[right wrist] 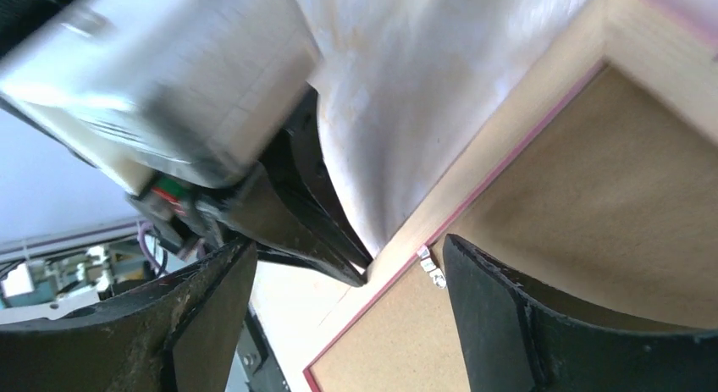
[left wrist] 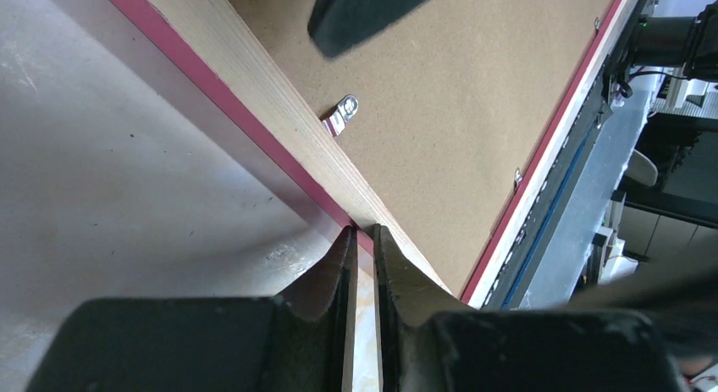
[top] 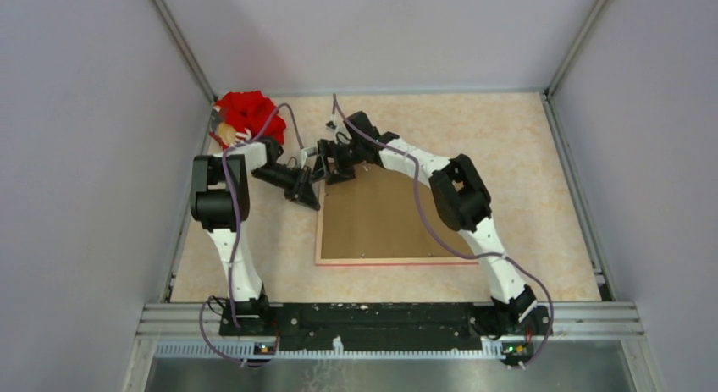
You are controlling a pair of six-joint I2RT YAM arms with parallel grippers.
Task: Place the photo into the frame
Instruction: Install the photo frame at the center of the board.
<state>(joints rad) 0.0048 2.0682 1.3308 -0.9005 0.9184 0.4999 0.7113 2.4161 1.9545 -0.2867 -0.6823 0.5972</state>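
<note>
Frame [top: 398, 260] is lying face down mid-table [top: 525, 197], pale wood back up and pink edge showing, with the brown backing board [top: 381, 218] sitting inside its rails. The photo is not showing in any view; it may be under the board. At the far-left rail, the left gripper [left wrist: 362, 235] is touching the outer edge, fingers pressed nearly together with nothing seen between them. The right gripper [right wrist: 347, 244] is hovering spread wide around the metal turn clip [right wrist: 430, 267]. The frame is looking light, stiff and thin-railed, so a rail-edge pinch is probably best. A red cloth bundle [top: 245, 113] is sitting in the far-left corner.
</note>
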